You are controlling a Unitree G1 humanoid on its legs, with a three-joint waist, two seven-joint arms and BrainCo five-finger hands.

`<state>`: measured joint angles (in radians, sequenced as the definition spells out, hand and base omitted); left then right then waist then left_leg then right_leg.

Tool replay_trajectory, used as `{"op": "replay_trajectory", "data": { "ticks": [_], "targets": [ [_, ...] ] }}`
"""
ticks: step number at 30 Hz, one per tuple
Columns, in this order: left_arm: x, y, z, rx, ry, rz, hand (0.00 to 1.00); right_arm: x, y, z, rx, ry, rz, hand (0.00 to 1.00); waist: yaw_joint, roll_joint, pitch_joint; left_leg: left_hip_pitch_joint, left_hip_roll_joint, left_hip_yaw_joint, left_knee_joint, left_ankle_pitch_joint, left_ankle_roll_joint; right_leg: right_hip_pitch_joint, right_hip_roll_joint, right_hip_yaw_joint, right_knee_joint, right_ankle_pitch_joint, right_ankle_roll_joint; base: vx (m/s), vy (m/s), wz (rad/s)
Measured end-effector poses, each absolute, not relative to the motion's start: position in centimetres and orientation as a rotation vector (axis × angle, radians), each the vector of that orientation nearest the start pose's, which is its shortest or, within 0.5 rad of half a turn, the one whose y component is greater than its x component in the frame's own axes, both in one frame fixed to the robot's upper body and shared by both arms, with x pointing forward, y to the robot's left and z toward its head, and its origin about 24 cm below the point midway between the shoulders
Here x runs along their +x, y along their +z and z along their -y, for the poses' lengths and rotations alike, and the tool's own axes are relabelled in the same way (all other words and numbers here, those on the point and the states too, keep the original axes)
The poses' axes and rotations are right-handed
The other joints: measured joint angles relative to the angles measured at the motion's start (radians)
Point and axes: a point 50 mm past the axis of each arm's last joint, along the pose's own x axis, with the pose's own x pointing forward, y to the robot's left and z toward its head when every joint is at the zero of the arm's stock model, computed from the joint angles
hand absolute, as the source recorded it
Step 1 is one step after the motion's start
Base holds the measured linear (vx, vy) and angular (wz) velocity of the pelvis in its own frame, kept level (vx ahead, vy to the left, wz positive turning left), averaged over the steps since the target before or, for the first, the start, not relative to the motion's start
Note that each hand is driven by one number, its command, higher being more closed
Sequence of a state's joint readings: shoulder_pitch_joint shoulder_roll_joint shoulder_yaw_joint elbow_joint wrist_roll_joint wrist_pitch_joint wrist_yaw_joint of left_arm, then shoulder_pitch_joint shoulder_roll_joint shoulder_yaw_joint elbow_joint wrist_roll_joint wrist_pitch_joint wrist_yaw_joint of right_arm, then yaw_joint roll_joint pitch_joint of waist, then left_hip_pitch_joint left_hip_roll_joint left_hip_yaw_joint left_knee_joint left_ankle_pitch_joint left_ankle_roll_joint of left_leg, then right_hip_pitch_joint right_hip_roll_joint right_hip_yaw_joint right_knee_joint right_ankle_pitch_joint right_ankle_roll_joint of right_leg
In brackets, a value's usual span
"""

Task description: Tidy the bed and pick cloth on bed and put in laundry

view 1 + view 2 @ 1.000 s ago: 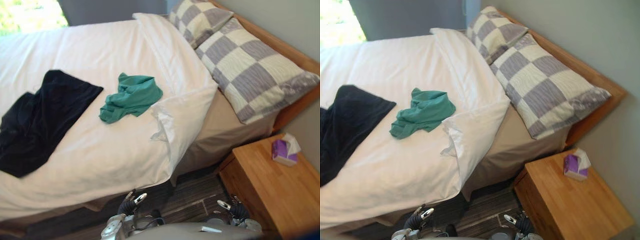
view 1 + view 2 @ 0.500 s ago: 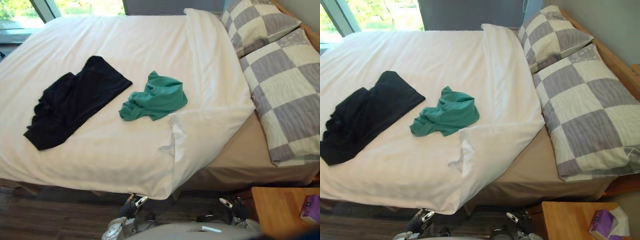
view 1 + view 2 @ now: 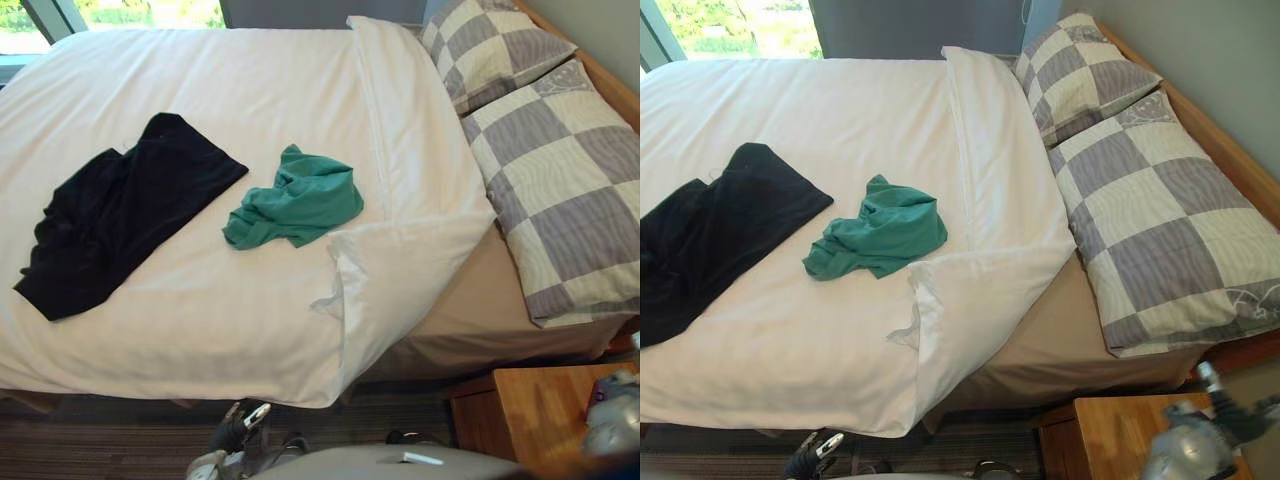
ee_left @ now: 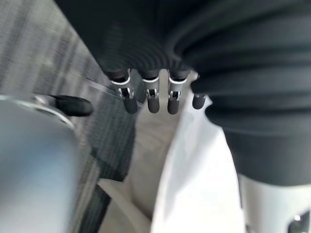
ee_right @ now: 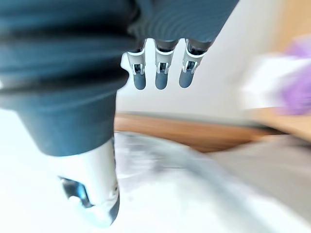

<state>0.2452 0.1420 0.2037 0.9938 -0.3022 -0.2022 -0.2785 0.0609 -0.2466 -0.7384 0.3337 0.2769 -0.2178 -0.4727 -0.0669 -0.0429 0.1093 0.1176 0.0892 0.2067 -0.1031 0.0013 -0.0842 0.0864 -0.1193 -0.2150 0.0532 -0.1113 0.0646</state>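
Left hand [image 4: 148, 99] and right hand [image 5: 160, 77] straight-fingered, empty; we risk pinching the duvet [image 3: 230, 320] along with the green cloth [image 3: 297, 199] on it.

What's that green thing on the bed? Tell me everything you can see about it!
It is a teal-green cloth of soft-looking fabric, crumpled into a loose heap with many folds rather than laid flat. It lies on the white duvet, about midway across it, right beside the duvet's folded-back corner. A narrower bunched part trails out toward the robot's left. Only the duvet touches it; the black cloth lies apart, further to the left.
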Motion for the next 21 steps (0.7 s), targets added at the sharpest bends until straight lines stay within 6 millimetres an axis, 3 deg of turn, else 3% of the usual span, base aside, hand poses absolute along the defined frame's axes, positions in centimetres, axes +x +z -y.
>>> {"op": "replay_trajectory", "data": {
  "ticks": [2,3,5,8,11,12,15,21],
  "targets": [
    [4.5,-15.3,-22.8,-0.316,0.261,-0.939,0.0,15.9,5.9,37.5,-0.054,-1.186,0.136,0.0,-0.001,0.005,-0.004,-0.004,-0.003,0.0,-0.001,0.004,0.006,-0.004,0.003,0.0,0.0,0.007,-0.006,-0.09,0.012,0.0],
    [4.3,-15.3,-22.7,-0.317,0.26,-0.943,0.0,16.4,6.7,37.1,-0.082,-1.147,0.161,0.0,-0.001,0.007,-0.006,-0.008,-0.003,-0.001,-0.001,0.006,0.009,-0.005,0.003,-0.001,0.0,0.009,-0.007,-0.12,0.012,0.04],
    [3.8,-15.4,-22.3,-0.313,0.248,-0.962,0.0,18.8,9.5,34.4,-0.21,-0.935,0.245,0.0,-0.001,0.014,-0.014,-0.018,-0.004,-0.006,-0.001,0.011,0.016,-0.009,0.002,-0.016,-0.003,0.01,-0.008,-0.11,0.004,0.07],
    [3.4,-15.5,-22.2,-0.295,0.235,-0.977,0.0,21.7,11.7,30.2,-0.347,-0.602,0.314,0.0,0.002,0.015,-0.02,-0.031,-0.005,-0.022,-0.001,0.013,0.018,-0.01,0.001,-0.023,-0.012,0.012,-0.003,-0.08,0.01,0.14],
    [3.3,-15.5,-22.1,-0.284,0.22,-0.987,0.0,24.1,12.6,27.0,-0.461,-0.334,0.326,0.0,0.009,0.015,-0.027,-0.033,-0.008,-0.025,-0.001,0.014,0.019,-0.008,-0.004,-0.025,-0.02,0.02,0.001,0.0,0.02,0.09],
    [3.3,-15.6,-21.9,-0.279,0.203,-0.994,0.0,25.5,12.9,24.6,-0.528,-0.154,0.335,0.0,0.017,0.016,-0.032,-0.037,-0.015,-0.03,-0.001,0.018,0.025,-0.007,-0.007,-0.04,-0.02,0.022,0.002,0.02,0.018,0.11],
    [3.6,-15.5,-21.8,-0.275,0.19,-0.988,0.0,27.0,12.8,22.1,-0.589,0.017,0.323,0.0,0.023,0.015,-0.039,-0.051,-0.029,-0.056,-0.001,0.025,0.035,-0.002,-0.021,-0.058,-0.03,0.036,0.007,0.05,0.027,0.24],
    [3.6,-15.5,-21.7,-0.29,0.162,-0.988,0.0,29.3,11.7,20.1,-0.652,0.142,0.239,0.0,0.045,0.015,-0.039,-0.063,-0.053,-0.083,0.0,0.027,0.037,0.013,-0.038,-0.09,-0.051,0.041,0.014,0.05,0.029,0.2]
  ]
}}
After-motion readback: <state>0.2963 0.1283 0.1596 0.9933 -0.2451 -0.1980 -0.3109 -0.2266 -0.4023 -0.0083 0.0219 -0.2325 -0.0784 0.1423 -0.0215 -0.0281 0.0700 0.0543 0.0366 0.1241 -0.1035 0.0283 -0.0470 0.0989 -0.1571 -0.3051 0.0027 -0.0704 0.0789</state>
